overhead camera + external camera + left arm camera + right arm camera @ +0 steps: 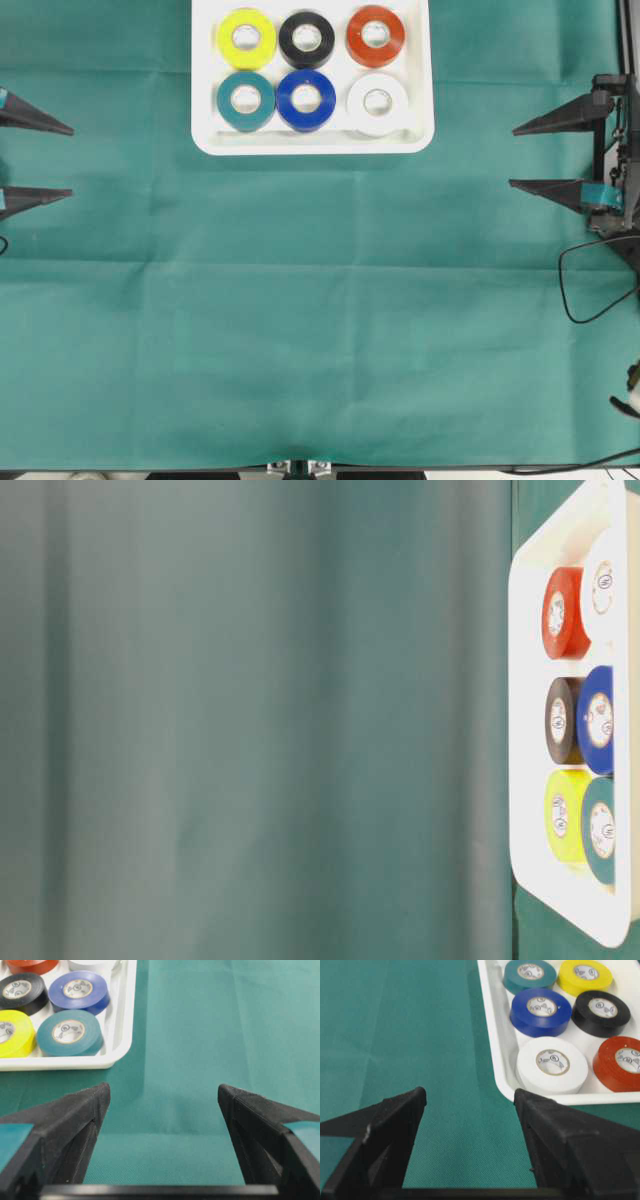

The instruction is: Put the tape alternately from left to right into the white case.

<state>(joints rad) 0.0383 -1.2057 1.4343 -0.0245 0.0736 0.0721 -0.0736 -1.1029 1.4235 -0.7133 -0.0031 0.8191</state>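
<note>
Bright, even light from above leaves only faint shadows. The green cloth-covered tabletop (250, 720) is a soft blur in the table-level view; there the shallow white plastic tray (525, 730) glares, slightly overexposed.

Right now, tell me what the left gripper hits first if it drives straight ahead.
Probably nothing nearby: the left gripper points across bare green cloth, passing just below the white case. Far across stands the right gripper, though heights are unclear.
</note>
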